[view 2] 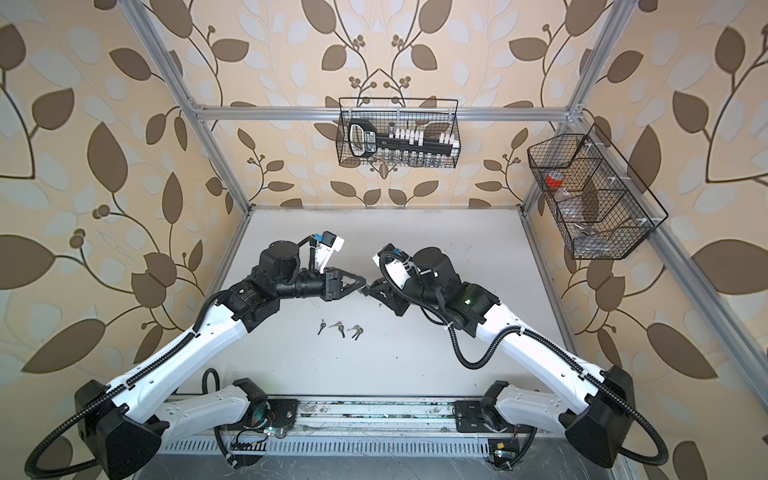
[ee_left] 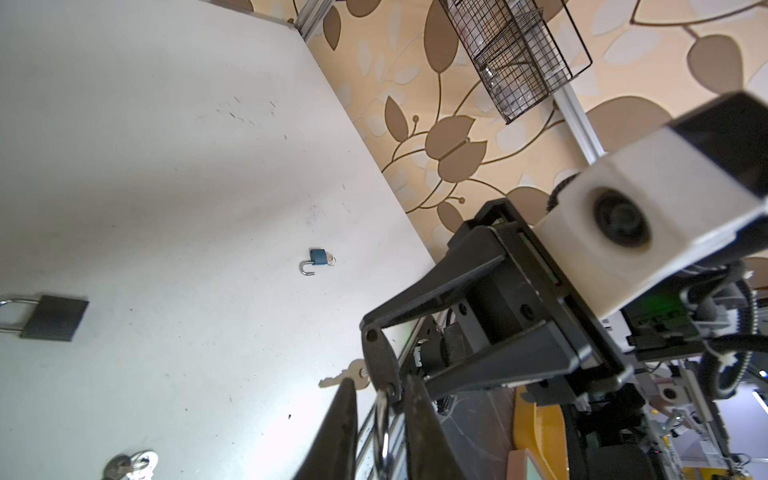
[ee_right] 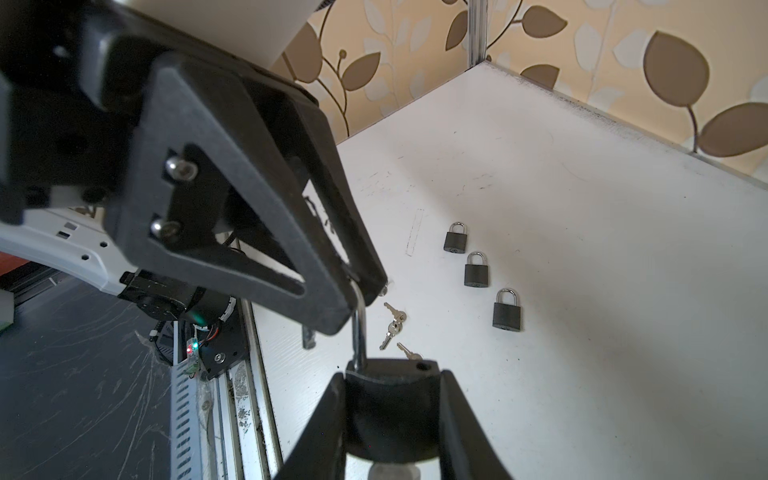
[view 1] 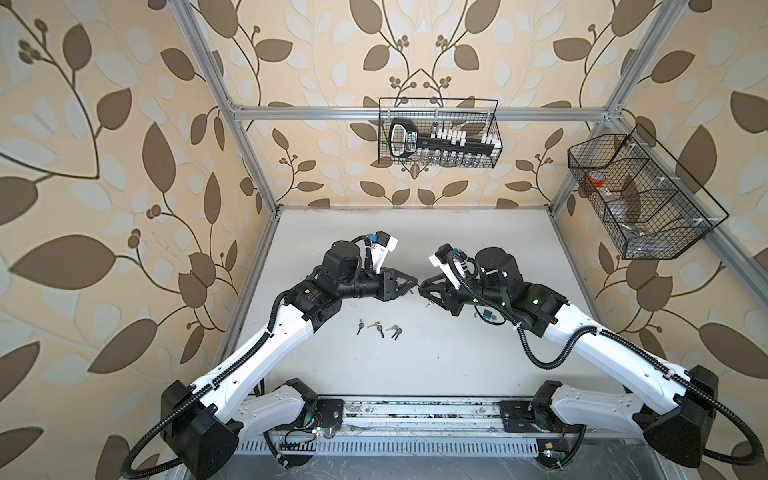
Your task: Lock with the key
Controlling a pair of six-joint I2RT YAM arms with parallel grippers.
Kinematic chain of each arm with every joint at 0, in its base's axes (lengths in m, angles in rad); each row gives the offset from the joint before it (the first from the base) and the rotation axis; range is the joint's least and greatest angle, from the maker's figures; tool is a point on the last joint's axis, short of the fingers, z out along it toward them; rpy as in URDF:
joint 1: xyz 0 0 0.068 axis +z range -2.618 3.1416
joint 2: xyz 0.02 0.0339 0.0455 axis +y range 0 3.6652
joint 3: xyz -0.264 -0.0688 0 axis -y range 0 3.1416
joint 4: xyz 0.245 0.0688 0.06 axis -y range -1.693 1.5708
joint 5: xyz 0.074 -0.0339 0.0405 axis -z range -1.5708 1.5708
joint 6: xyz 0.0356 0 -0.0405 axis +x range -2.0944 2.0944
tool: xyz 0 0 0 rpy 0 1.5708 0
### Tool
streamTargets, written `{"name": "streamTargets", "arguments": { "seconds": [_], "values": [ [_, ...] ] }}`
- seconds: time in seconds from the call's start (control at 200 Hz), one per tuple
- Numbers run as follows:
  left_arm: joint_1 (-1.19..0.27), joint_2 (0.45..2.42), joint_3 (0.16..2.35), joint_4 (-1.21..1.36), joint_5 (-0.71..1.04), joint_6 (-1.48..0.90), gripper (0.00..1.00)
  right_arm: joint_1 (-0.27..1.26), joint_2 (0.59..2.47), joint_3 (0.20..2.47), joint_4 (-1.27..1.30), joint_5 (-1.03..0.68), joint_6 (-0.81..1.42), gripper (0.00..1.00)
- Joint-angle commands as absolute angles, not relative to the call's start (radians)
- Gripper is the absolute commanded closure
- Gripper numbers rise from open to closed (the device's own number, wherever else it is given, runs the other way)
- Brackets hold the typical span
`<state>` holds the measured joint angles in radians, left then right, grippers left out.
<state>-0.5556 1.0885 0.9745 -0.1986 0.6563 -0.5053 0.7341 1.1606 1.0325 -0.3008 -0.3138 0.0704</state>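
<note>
- The white table (view 1: 436, 365) carries everything loose. Both arms meet above its middle in both top views.
- The right gripper (ee_right: 392, 374) is clamped on the body of the black padlock (ee_right: 392, 407). It holds the lock off the table with the shackle (ee_right: 359, 340) pointing at the other arm.
- The left gripper (ee_right: 358, 305) stands narrow around the shackle's bend. Whether its pads actually press the steel cannot be told.
- The shackle looks open, since one socket hole on top of the body is empty. The likely trouble is that a free leg pushed off-line from that hole jams on the body's top. The push could also twist the body in the right gripper's hold.
- Three spare padlocks (ee_right: 476, 270), black and closed, lie in a row well apart from the work.
- A blue padlock (ee_left: 318, 259) lies open on the table with a key in it.
- A silver key (ee_left: 345, 376) shows just beside the right gripper's tip. Whether it sits in the held lock's keyhole is hidden. If it sits loosely, a hard shove could shake it out and leave nothing to turn.
- Loose keys (view 1: 378, 328) lie on the table near the left arm. Picking a wrong one would probably stall the task.
- The black tool (view 1: 457, 144) in the back basket (view 1: 436, 99) bears a white label too small to read. No brand is legible on any padlock.
</note>
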Motion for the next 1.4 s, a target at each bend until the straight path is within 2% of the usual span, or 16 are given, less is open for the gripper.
{"name": "streamTargets", "arguments": {
  "seconds": [0.0, 0.13, 0.22, 0.26, 0.36, 0.565, 0.66, 0.78, 0.93, 1.14, 1.395],
  "values": [
    [-0.559, 1.086, 0.967, -0.158, 0.691, -0.502, 0.86, 0.742, 1.157, 1.043, -0.267, -0.324, 0.078, 1.00],
    [-0.560, 1.082, 0.966, -0.163, 0.689, -0.499, 1.00, 0.742, 1.144, 1.036, -0.250, -0.313, 0.084, 1.00],
    [-0.559, 1.073, 0.973, -0.164, 0.684, -0.507, 1.00, 0.741, 1.129, 1.028, -0.232, -0.311, 0.087, 1.00],
    [-0.561, 1.067, 0.980, -0.164, 0.683, -0.515, 1.00, 0.741, 1.121, 1.021, -0.222, -0.311, 0.087, 0.95],
    [-0.576, 1.045, 0.997, -0.164, 0.667, -0.522, 1.00, 0.742, 1.092, 1.003, -0.187, -0.307, 0.083, 0.73],
    [-0.594, 1.024, 1.021, -0.141, 0.648, -0.561, 1.00, 0.741, 0.970, 0.909, -0.031, -0.241, 0.077, 0.58],
    [-0.596, 1.016, 1.022, -0.111, 0.640, -0.594, 1.00, 0.742, 0.892, 0.821, 0.093, -0.188, 0.076, 0.45],
    [-0.599, 1.003, 1.010, -0.055, 0.629, -0.645, 1.00, 0.741, 0.820, 0.732, 0.209, -0.170, 0.043, 0.37],
    [-0.606, 0.989, 0.986, 0.019, 0.623, -0.708, 1.00, 0.742, 0.791, 0.682, 0.270, -0.231, 0.012, 0.35],
    [-0.619, 0.987, 0.969, 0.095, 0.629, -0.762, 1.00, 0.742, 0.805, 0.626, 0.412, -0.317, 0.020, 0.40],
    [-0.638, 0.996, 0.974, 0.136, 0.632, -0.784, 1.00, 0.741, 0.848, 0.615, 0.497, -0.363, 0.028, 0.42]
  ]
}}
